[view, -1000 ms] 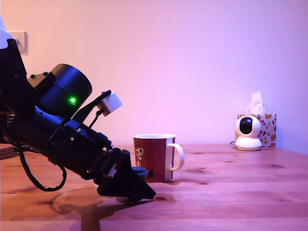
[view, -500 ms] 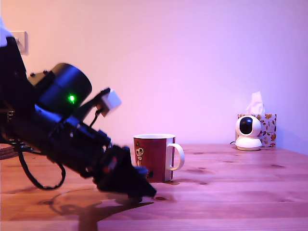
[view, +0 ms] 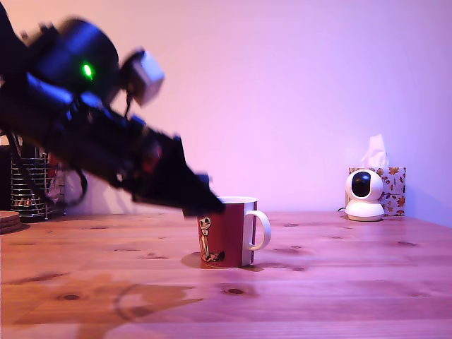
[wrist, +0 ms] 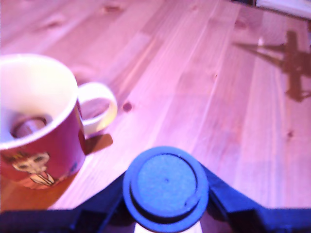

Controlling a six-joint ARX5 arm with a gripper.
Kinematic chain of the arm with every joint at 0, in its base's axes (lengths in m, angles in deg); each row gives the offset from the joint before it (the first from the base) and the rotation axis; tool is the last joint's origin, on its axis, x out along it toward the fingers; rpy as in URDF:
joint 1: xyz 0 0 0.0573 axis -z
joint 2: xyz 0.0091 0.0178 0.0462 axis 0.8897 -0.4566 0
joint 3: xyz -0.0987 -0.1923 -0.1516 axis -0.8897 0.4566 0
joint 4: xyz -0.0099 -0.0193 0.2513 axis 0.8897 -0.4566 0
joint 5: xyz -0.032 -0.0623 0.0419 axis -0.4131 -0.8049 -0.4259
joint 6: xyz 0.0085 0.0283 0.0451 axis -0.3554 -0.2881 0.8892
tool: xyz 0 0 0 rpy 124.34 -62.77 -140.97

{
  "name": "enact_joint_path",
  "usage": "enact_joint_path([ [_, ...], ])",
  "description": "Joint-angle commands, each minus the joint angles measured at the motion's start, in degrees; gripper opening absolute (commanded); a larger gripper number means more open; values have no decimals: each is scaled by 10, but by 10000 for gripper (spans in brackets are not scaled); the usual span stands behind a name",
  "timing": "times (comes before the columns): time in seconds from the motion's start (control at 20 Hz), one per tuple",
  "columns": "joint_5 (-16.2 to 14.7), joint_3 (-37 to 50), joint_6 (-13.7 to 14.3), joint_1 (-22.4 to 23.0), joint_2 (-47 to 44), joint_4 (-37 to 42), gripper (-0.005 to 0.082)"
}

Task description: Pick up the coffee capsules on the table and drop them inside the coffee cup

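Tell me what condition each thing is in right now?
Pincer: raised off the table, shut on a capsule.
Held capsule: lid facing the wrist camera, not yet over the mug.
Mug: upright on the table, one capsule already inside.

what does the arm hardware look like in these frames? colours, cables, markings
Black arm with a round black motor housing carrying a lit green LED. A small white boxy module is mounted on top. Black gripper tapers to a wedge; red accents near its base. Motion blur hides any cables or lettering.
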State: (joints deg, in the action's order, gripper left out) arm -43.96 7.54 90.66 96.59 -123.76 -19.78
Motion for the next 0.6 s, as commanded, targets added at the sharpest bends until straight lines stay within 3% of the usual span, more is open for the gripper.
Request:
enact_joint_path([
  [0.0,9,2,-5,1,30,-7,195],
  [0.25,38,2,-35,1,75,-28,195],
  [0.55,56,-37,-92,1,77,-70,195],
])
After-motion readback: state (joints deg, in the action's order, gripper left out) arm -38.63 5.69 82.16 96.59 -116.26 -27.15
